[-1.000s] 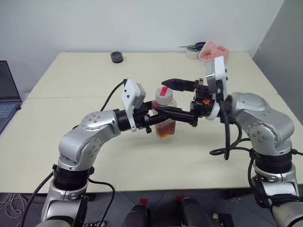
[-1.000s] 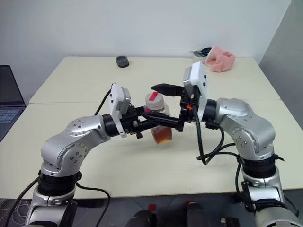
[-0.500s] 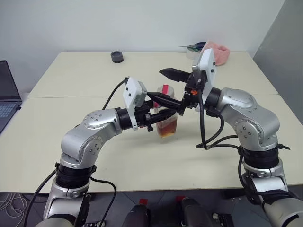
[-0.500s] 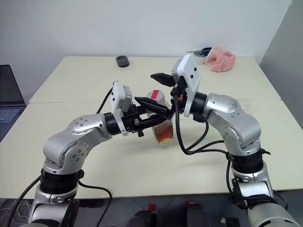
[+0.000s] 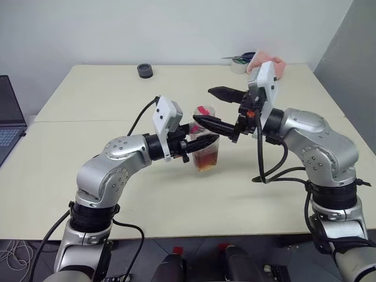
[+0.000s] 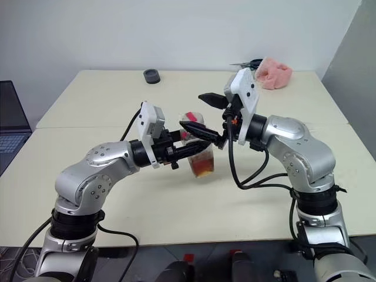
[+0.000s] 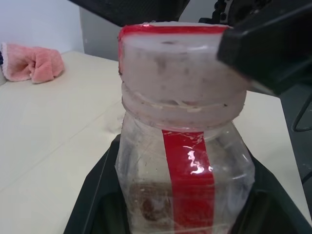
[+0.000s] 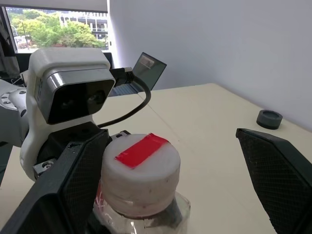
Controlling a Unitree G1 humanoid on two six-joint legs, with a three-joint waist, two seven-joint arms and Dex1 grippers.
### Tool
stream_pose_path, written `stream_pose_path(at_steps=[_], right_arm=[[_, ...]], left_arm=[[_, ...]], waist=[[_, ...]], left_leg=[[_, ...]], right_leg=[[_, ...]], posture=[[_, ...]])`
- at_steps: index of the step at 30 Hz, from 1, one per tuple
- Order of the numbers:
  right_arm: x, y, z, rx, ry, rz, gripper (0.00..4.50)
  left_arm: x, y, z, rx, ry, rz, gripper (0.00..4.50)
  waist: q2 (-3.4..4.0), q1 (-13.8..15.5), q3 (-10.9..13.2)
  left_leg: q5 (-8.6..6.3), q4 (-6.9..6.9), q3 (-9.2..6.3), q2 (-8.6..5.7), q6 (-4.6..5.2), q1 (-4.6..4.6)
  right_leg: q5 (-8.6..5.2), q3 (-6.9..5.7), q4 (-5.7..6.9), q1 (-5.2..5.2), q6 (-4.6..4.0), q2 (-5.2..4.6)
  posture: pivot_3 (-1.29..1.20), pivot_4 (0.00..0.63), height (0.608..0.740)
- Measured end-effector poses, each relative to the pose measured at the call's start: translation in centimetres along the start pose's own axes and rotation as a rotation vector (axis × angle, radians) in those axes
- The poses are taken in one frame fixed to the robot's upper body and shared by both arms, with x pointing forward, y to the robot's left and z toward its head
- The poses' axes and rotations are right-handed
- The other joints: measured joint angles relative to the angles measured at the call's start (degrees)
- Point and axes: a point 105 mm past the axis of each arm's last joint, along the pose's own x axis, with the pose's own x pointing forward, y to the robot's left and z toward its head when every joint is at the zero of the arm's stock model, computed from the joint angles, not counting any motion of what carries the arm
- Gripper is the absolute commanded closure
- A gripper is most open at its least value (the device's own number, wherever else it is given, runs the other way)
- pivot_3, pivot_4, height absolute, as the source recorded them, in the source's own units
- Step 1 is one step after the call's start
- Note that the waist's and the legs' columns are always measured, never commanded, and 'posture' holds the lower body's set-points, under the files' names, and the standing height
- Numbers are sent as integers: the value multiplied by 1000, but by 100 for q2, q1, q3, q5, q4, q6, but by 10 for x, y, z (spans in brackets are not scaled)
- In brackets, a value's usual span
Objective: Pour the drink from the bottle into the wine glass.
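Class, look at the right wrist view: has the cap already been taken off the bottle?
No. The white cap with its red strip sits on the neck of the bottle, between the fingers of the open right end effector.

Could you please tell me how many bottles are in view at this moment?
1. The bottle is held up over the middle of the table, gripped at its body by the left gripper, with the right gripper open around its cap. None seems hidden.

Your left gripper (image 5: 202,143) is clamped tight with its arm reaching level toward the middle, while your right gripper (image 5: 216,108) points level at it, fingers spread wide.
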Motion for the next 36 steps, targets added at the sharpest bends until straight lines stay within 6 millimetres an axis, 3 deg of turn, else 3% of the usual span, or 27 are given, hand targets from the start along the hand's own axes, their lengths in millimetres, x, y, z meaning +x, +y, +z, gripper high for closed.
stream_pose_path(at_steps=[10, 21, 30, 36], right_arm=[[-17, -11, 6, -2, 2, -54, 43], [-20, -12, 5, 2, 2, -57, 43], [-20, 5, 10, 145, -46, 52, 43], [-11, 14, 11, 139, -41, 105, 43]], left_arm=[[0, 0, 0, 4, 2, 0, 2576], [0, 1, 1, 7, 4, -8, 2576], [0, 0, 1, 7, 3, -17, 2576], [0, 0, 1, 8, 3, -17, 2576]], waist=[[0, 1, 0], [0, 2, 0], [0, 1, 0], [0, 1, 0]], left_leg=[[0, 0, 1, 0, 0, 0], [0, 0, 2, 1, 0, 0], [0, 0, 2, 1, 1, 0], [0, 0, 2, 1, 1, 0]], right_leg=[[0, 1, -1, 1, 0, 0], [0, 1, -1, 1, 0, 0], [0, 1, -1, 2, 0, 0], [0, 0, -1, 2, 0, 0]], posture=[[0, 150, 740], [0, 150, 740], [0, 150, 740], [0, 150, 740]])
